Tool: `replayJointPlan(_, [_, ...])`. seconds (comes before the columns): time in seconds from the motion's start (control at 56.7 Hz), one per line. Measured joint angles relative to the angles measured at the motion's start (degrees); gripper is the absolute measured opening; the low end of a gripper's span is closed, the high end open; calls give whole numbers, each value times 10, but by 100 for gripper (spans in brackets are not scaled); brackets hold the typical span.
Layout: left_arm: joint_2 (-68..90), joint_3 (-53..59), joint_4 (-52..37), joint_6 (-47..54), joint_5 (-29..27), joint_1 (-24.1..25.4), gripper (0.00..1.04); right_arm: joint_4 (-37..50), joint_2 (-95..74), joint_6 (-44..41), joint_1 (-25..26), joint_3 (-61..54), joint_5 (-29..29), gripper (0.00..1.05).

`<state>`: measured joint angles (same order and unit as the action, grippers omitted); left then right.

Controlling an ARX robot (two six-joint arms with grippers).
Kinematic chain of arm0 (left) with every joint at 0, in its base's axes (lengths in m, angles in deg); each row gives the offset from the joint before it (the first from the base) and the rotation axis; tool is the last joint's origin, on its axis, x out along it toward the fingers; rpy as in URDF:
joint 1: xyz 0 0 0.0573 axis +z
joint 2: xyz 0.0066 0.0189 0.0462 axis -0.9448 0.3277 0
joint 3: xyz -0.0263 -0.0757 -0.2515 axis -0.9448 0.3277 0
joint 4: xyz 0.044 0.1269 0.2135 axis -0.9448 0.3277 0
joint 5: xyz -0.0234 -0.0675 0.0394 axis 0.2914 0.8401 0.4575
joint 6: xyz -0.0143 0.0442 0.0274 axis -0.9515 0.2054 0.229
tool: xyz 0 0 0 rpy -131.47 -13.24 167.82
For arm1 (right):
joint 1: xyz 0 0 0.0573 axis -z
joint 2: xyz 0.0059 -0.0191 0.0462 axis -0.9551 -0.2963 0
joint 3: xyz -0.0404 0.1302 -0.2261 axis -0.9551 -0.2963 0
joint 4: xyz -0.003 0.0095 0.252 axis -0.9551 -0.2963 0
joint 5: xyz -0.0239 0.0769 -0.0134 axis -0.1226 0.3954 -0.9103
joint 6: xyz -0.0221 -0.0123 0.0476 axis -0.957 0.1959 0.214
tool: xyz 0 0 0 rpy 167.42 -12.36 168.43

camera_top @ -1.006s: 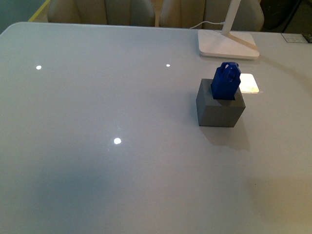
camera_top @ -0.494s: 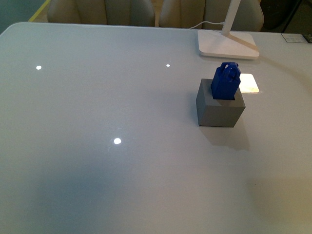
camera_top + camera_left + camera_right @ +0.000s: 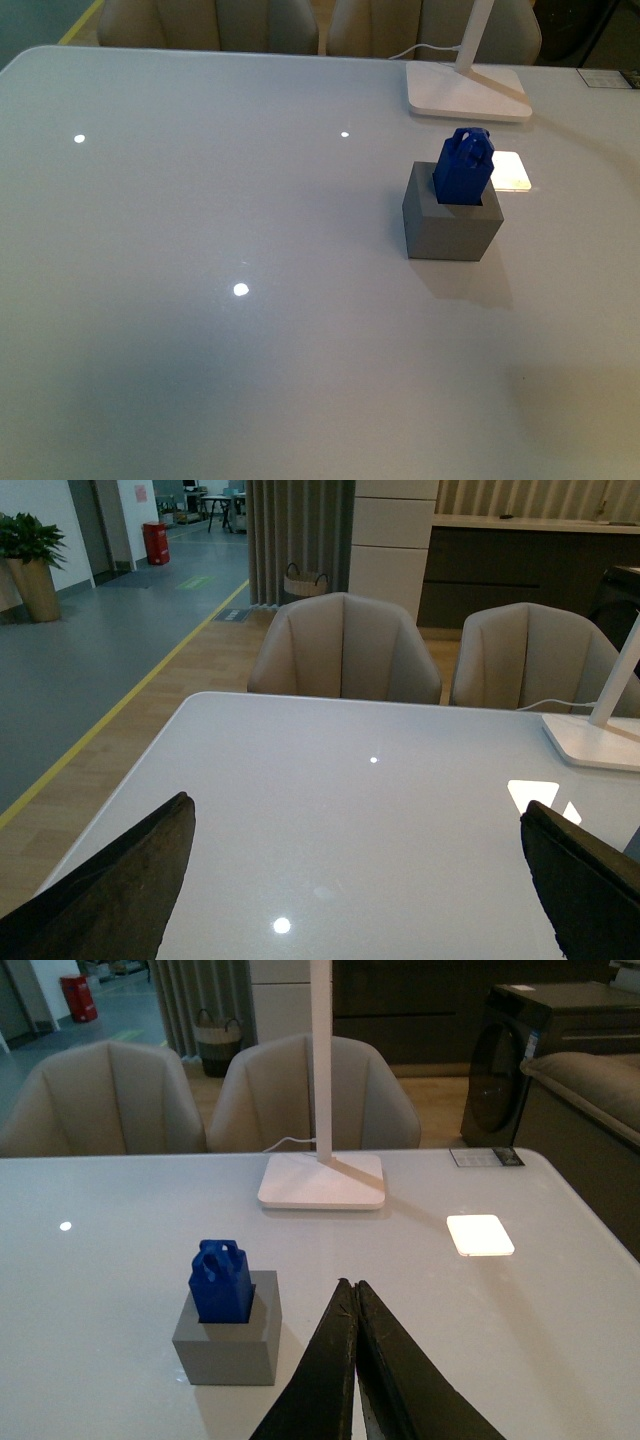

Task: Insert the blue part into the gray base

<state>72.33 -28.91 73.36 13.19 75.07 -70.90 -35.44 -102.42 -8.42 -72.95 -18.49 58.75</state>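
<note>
The white table [image 3: 200, 350] is seen bearing a lamp foot [image 3: 465, 95] and, near it, the gray base [image 3: 450, 232]. The blue part [image 3: 463, 168] is seated upright in the base's top hole. The left gripper [image 3: 350, 890] is spread wide apart; the right gripper [image 3: 355, 1360] is pressed together, empty.

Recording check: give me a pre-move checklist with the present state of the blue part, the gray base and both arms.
1. blue part in the hole of the gray base: ok, lower body inside, loop sticking out.
2. Pushed fully down: cannot tell.
3. Part upright: ok.
4. right gripper released: ok, shut on nothing, apart from the base.
5. left gripper empty: ok, open, holding nothing.
6. lamp foot apart from the base: ok.
</note>
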Motion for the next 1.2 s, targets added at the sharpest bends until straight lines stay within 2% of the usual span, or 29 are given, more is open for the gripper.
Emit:
replayJointPlan(0.759, [0,0,0,0,0,0,97,-250,270,0,0,-1,0,2])
replayJointPlan(1.2, [0,0,0,0,0,0,97,-316,335,0,0,-1,0,2])
